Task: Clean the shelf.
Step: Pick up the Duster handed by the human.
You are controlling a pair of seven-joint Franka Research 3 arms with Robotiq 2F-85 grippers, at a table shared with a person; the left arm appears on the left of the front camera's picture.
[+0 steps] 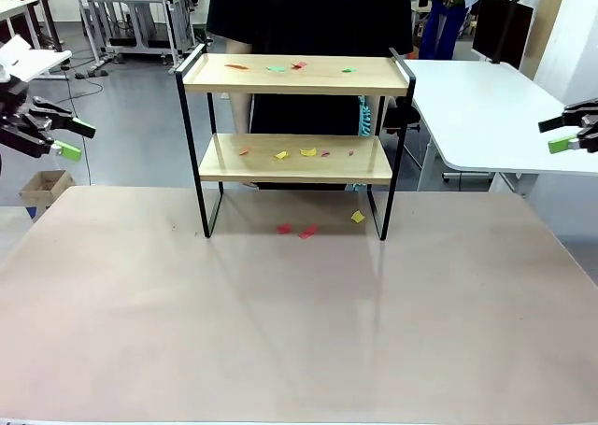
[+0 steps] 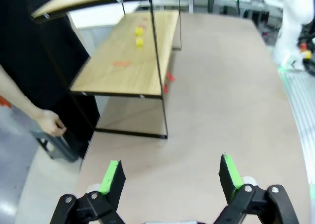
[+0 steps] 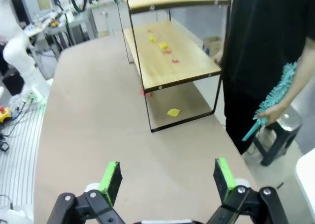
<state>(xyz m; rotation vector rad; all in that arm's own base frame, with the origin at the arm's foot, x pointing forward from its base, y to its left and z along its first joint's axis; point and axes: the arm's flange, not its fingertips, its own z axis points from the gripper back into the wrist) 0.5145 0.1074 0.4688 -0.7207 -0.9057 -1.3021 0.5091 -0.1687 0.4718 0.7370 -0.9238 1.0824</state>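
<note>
The shelf (image 1: 294, 160) stands at the far middle of the table: two light wooden boards in a thin black frame. Small red, yellow and green paper scraps lie on its top board (image 1: 277, 68), on its lower board (image 1: 307, 151) and on the table under it (image 1: 307, 231). My left gripper (image 1: 75, 137) hangs open at the far left, off the table, with nothing between its fingers. My right gripper (image 1: 568, 134) hangs open at the far right, also holding nothing. The shelf (image 2: 129, 61) sits well ahead of the left gripper (image 2: 171, 177). The shelf (image 3: 172, 61) also lies ahead of the right gripper (image 3: 167, 177).
A person in black (image 1: 308, 14) stands behind the shelf, holding a teal duster (image 3: 275, 98) in one hand; the other hand (image 2: 49, 123) hangs by a stool. A white table (image 1: 486, 107) stands at the back right. The brown tabletop (image 1: 299, 322) stretches wide in front.
</note>
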